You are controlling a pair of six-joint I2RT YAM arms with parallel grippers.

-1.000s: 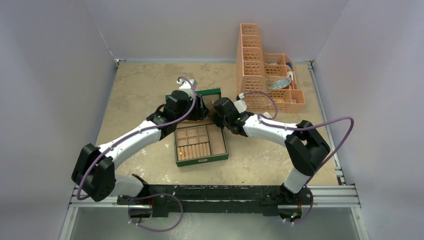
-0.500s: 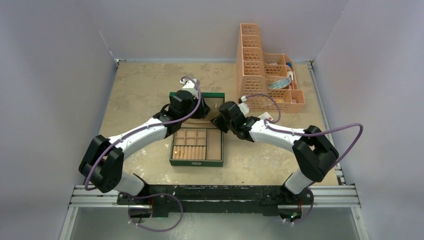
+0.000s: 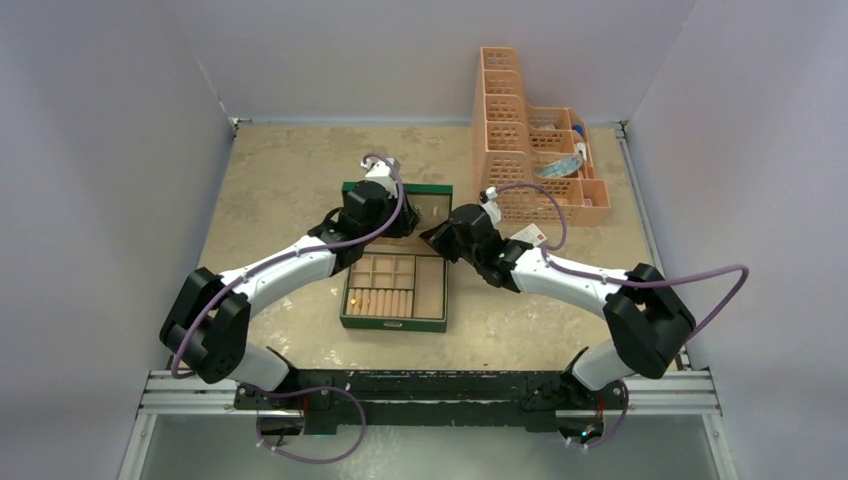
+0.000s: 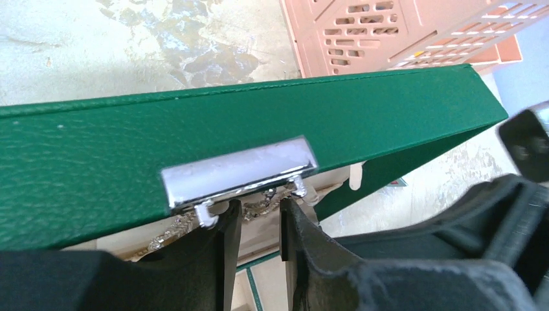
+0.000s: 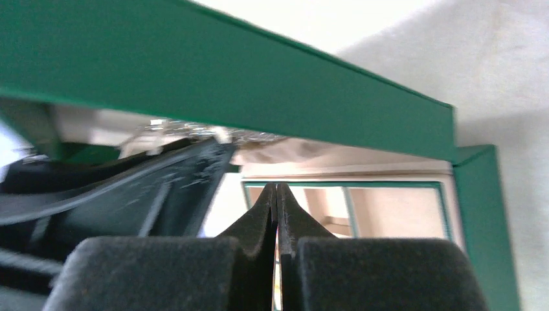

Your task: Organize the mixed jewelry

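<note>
From above, you are crowding the left tool (image 3: 392, 214) and right tool (image 3: 436, 237) at the green box's (image 3: 393, 322) raised lid (image 3: 400, 187); left wrist: narrowly parted, gripping nothing visible, the left tool (image 4: 261, 214) is hovering by silvery chains (image 4: 169, 233) under the clasp (image 4: 239, 170), so be closing slowly and squarely; right wrist: the right tool (image 5: 277, 194) is sitting shut, empty.

Tight spot at the far end of the box (image 3: 394, 322): raised lid (image 4: 194, 142) overhead, left tool (image 4: 260, 210) and right tool (image 5: 277, 194) crowding under it. The basket (image 3: 520, 130) walls off far right. The bench (image 3: 270, 180) on the left is open.
</note>
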